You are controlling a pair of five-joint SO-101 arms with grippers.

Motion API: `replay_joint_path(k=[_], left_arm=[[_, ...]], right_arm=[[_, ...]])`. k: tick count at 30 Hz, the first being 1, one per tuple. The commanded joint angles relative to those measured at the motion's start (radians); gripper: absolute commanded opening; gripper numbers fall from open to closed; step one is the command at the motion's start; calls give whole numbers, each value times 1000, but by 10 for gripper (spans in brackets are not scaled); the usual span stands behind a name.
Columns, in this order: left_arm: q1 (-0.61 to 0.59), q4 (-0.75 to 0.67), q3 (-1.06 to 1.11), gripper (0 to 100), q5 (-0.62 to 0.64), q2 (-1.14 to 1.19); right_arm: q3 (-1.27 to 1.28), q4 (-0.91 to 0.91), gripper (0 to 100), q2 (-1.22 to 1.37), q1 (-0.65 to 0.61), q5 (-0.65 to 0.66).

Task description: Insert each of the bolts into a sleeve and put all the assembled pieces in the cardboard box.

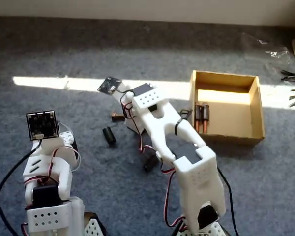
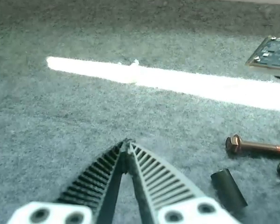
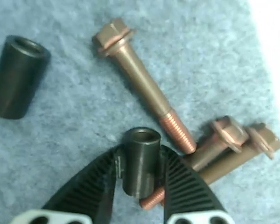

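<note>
R end effector (image 3: 140, 157) is clamping a black sleeve (image 3: 140, 173) beside three bolts (image 3: 141, 85). L end effector (image 2: 127, 147) is sitting closed, empty.

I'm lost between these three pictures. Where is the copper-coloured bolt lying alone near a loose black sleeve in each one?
High view: the bolt lies beside the right arm, at its far end.
Left wrist view: it lies beyond the shut left gripper.
Right wrist view: it lies just ahead of the right gripper, which grips a second sleeve.
Shared landmark: the loose black sleeve close beside it.
</note>
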Motion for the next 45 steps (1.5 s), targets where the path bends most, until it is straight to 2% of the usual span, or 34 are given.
replay_joint_path(k=[1,10,19,23,28,36,45], left_arm=[[-13,-38,1,6,-6,-8],[-13,-38,2,6,-6,-8],[-10,-38,5,6,-6,-8],[-7,-38,7,6,-6,-8],[38,-43,10,6,-8,-8],[45,-43,10,6,-8,-8],[47,-43,12,6,-46,-8]], right_arm=[[4,10,33,-7,-1,-11],[1,22,4,-13,-4,-12],[-13,134,4,-208,-35,-12],[-13,196,4,-318,-47,-15],[-8,208,4,-492,-64,-101],[27,263,4,-794,-99,-112],[202,277,4,-1096,-97,-193]])
